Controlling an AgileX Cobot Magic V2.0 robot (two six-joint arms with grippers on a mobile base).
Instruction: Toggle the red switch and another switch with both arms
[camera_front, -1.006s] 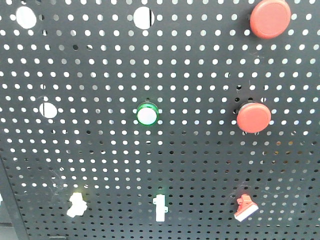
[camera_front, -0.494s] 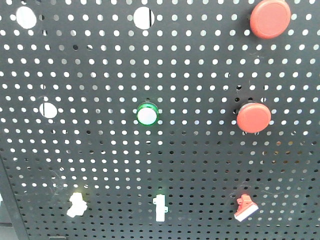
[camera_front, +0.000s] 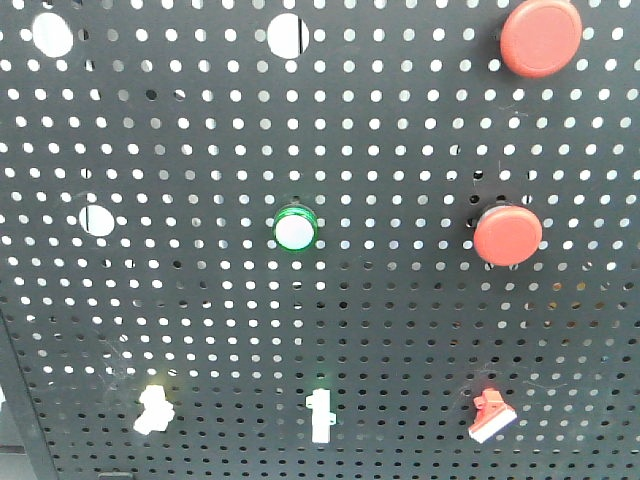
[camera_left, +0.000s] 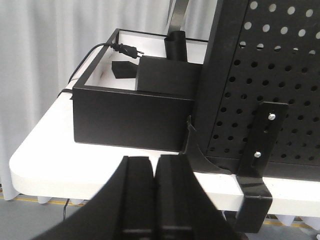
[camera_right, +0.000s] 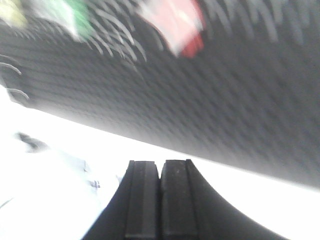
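Pegboard (camera_front: 400, 330) bottom row: pale switch (camera_front: 153, 410) left, red switch (camera_front: 490, 416) right, both untouched; left gripper (camera_left: 154, 172) and right gripper (camera_right: 160, 175) pressed together, empty

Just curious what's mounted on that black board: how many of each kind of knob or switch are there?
Big round red push buttons: 2
Round green-ringed white button: 1
Small toggle switches: 3, pale yellow-white, upright white, red
Total: 6

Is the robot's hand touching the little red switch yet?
Apart. In the front view the red switch stands alone, no gripper near it on the pegboard.
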